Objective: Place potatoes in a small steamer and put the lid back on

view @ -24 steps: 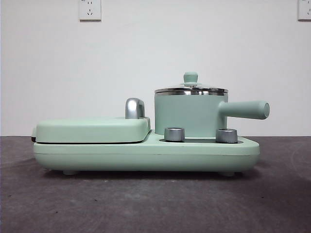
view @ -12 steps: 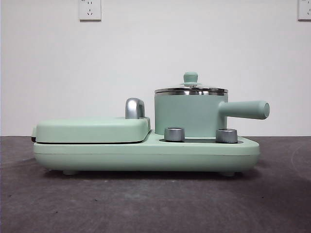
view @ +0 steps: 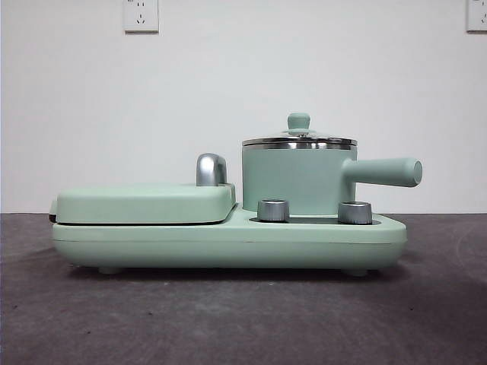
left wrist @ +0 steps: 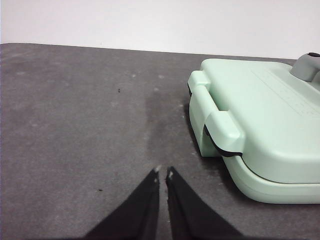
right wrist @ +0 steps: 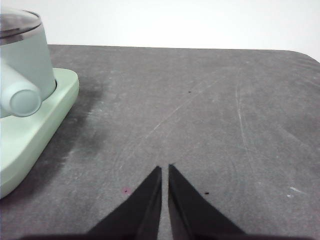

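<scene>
The small steamer (view: 297, 179), a mint-green pot with a steel rim and a straight side handle (view: 384, 172), stands on the right half of a green cooker base (view: 228, 242). The glass lid (view: 299, 139) with its green knob rests on the pot. The steamer (right wrist: 22, 65) also shows in the right wrist view, with the handle end pointing toward the camera. No potatoes are in view. My left gripper (left wrist: 163, 173) is shut above bare table beside the grill end. My right gripper (right wrist: 165, 169) is shut above bare table, apart from the steamer.
A flat green hinged grill plate (view: 144, 201) with a steel hinge post (view: 211, 169) fills the base's left half; its cover (left wrist: 265, 115) is closed. Two steel knobs (view: 273, 210) sit in front of the pot. Dark grey tabletop (right wrist: 210, 115) spreads around; a white wall stands behind.
</scene>
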